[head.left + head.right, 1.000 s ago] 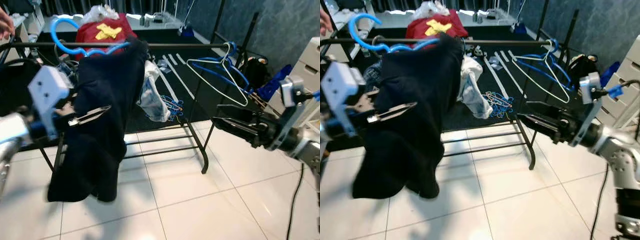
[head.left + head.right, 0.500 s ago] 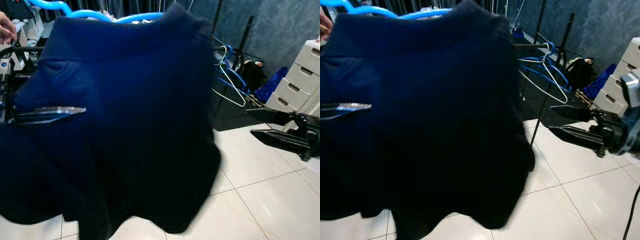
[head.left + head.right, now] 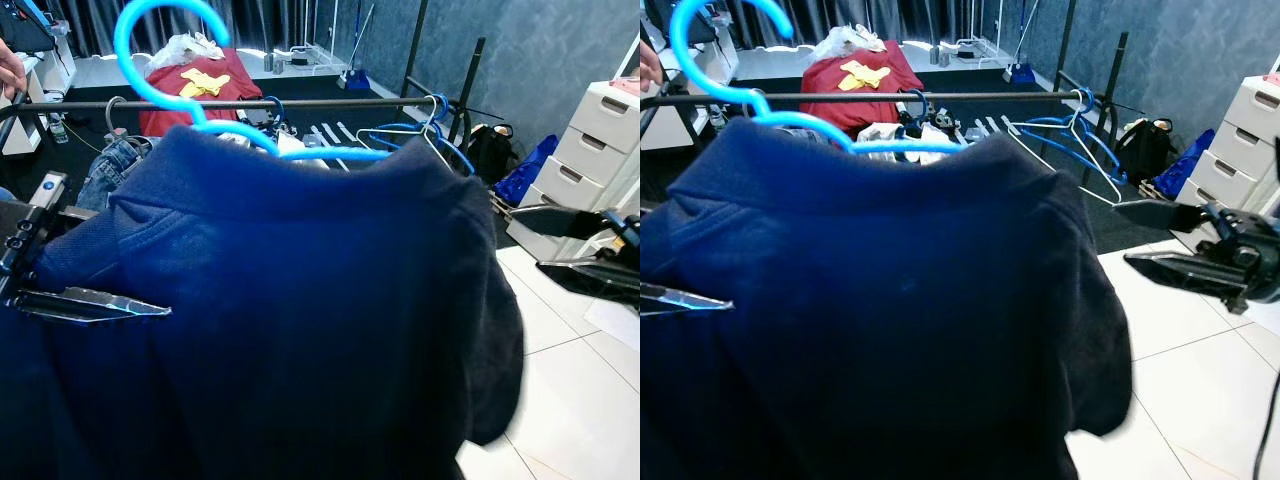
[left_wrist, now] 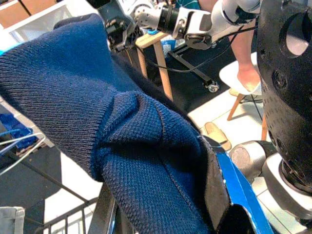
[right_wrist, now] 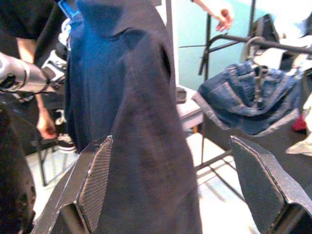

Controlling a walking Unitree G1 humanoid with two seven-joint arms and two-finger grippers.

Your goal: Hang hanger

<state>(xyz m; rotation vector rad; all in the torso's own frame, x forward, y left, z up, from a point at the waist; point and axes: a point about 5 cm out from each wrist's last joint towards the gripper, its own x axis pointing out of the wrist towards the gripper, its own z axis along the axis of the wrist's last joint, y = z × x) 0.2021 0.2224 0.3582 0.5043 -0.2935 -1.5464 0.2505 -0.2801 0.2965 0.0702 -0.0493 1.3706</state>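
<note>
A navy sweater (image 3: pixel 300 320) hangs on a bright blue hanger (image 3: pixel 150 60), held up close in front of me. The hanger's hook rises above the line of the black clothes rail (image 3: pixel 330 101) behind it. My left gripper (image 3: pixel 130 305) is shut on the hanger through the sweater's shoulder; the left wrist view has a black pad (image 4: pixel 217 187) pressed on the knit beside the blue hanger arm (image 4: pixel 241 187). My right gripper (image 3: pixel 1152 240) is open at the right, apart from the sweater, its fingers (image 5: pixel 95 175) spread wide.
Empty blue and white hangers (image 3: pixel 430 135) hang at the rail's right end, and jeans (image 5: pixel 248 97) hang towards its left. A red garment (image 3: pixel 195 75) lies on the dark rug beyond. White drawers (image 3: pixel 600 150) stand at the right. A person's hand (image 3: pixel 10 70) rests by the rail's left end.
The sweater, low by the rack a second ago, came up close to my head camera. The hook now stands higher than the rail. The right gripper stays open at the right.
</note>
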